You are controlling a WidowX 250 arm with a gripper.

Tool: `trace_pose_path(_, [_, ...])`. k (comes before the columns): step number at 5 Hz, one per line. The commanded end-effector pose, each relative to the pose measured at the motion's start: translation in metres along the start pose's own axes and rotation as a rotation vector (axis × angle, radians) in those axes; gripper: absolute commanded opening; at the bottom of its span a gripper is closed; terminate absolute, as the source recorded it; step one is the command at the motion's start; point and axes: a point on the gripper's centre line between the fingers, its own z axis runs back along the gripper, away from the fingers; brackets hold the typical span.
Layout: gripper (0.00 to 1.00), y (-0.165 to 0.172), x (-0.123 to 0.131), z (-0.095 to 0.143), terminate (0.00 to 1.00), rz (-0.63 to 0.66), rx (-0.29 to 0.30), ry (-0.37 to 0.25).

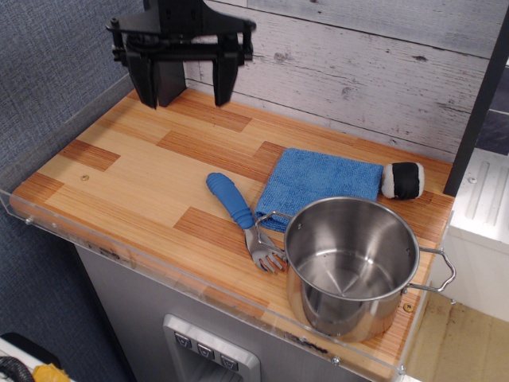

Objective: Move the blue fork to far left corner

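One empty, wide-open claw (184,86) hangs far from the blue fork (241,217), whose prongs touch the pot (351,267), so grabbing might bump it.

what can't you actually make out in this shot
One view only.
- Far left corner: partly hidden behind the open gripper.
- Gripper's upper body: cut off by the top edge.
- Blue fork: whether its tines touch the pot or its handle is unclear.
- Blue cloth: near edge hidden by the pot.
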Motion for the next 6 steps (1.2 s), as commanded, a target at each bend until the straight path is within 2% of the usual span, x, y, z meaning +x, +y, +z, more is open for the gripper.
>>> trace_pose_path(1, [1.00, 0.031, 0.009, -0.001, 0.00, 0.301, 0.039, 0.042])
trace_pose_path(2, [1.00, 0.041, 0.003, -0.020, 0.00, 0.435, -0.112, 0.086])
trace_pose_path(3, [1.00, 0.040, -0.004, -0.043, 0.00, 0.506, -0.133, 0.108])
trace_pose_path(4, [1.00, 0.028, -0.007, -0.059, 0.00, 0.481, -0.132, 0.101])
trace_pose_path(6, [1.00, -0.004, -0.015, -0.077, 0.00, 0.434, -0.113, 0.098])
